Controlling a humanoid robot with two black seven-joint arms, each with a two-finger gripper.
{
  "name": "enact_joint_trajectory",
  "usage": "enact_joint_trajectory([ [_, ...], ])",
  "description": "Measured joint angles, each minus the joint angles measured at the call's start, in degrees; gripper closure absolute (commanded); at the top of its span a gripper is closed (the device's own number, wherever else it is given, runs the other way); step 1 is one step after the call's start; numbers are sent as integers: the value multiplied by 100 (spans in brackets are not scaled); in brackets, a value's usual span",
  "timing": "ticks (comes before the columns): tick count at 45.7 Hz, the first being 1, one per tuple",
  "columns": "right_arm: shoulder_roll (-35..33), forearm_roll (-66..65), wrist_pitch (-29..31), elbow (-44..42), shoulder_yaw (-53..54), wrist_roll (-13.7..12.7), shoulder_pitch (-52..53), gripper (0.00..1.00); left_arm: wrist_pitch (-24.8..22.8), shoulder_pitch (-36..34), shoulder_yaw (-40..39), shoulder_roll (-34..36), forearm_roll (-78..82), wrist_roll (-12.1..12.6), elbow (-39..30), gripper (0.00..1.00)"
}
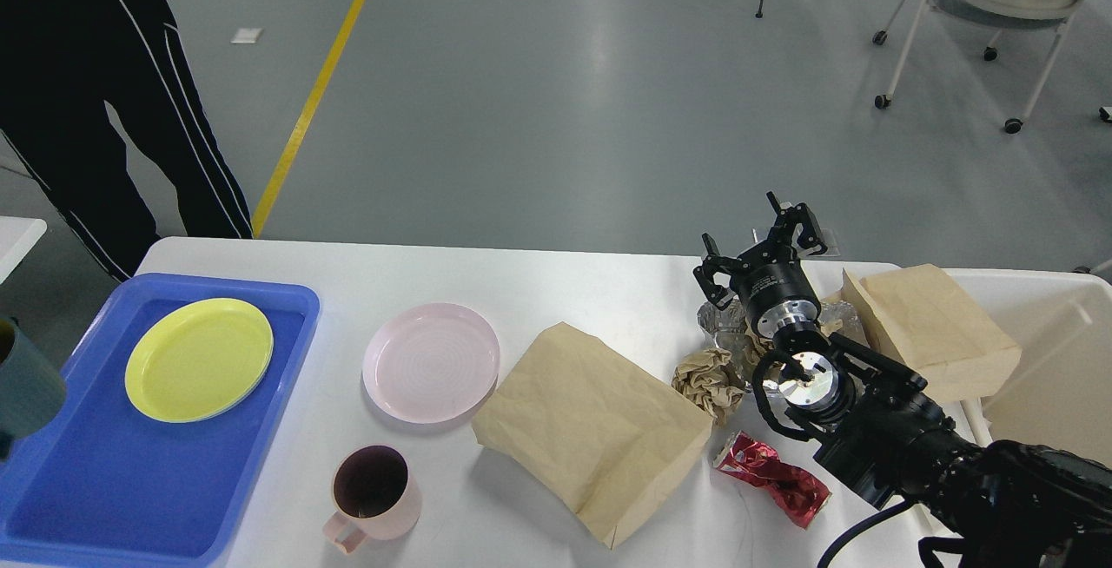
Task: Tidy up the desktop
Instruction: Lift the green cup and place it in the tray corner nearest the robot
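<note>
The white desktop (556, 281) holds a pink plate (431, 362), a pink mug (373, 494), a large brown paper bag (591, 429), a crumpled brown paper ball (708, 381), a red foil wrapper (769, 477) and crumpled clear plastic (721, 325). My right gripper (760, 242) is open and empty, raised above the clear plastic near the far edge. A second paper bag (934, 329) lies by the off-white bin (1068, 359). A dark teal cup (26, 381) shows at the left edge; what holds it is out of view, as is my left gripper.
A blue tray (104, 481) at the left front holds a yellow plate (198, 358). A person in black (95, 99) stands behind the table's left corner. A wheeled chair (999, 3) stands far back right.
</note>
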Motion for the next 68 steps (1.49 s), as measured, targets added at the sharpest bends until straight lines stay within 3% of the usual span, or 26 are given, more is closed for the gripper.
enact_joint_trajectory([
  [10, 0, -2, 0, -4, 0, 0, 0, 0, 825, 1736, -987, -161, -33, 53, 943, 100],
  [24, 2, 1, 0, -9, 0, 0, -3, 0, 1711, 3395, -1135, -724, -372, -30, 2002, 100],
  [34, 1, 1, 0, -6, 0, 0, -3, 0, 2154, 4061, -1380, -870, -570, 9, 2135, 100],
  [55, 0, -2, 0, -4, 0, 0, -3, 0, 2198, 4408, -1466, -944, -628, 28, 2149, 96],
  [58, 0, -2, 0, -6, 0, 0, -3, 0, 2206, 4411, -1466, -945, -628, 28, 2149, 91],
  [62, 0, -2, 0, -8, 0, 0, -3, 0, 2217, 4413, -1466, -946, -632, 28, 2149, 72],
  [64, 0, -2, 0, -9, 0, 0, -3, 0, 2230, 4413, -1467, -946, -635, 28, 2149, 57],
  [68, 0, -1, 0, -9, 0, 0, -3, 0, 2272, 4413, -1473, -952, -636, 28, 2149, 10],
])
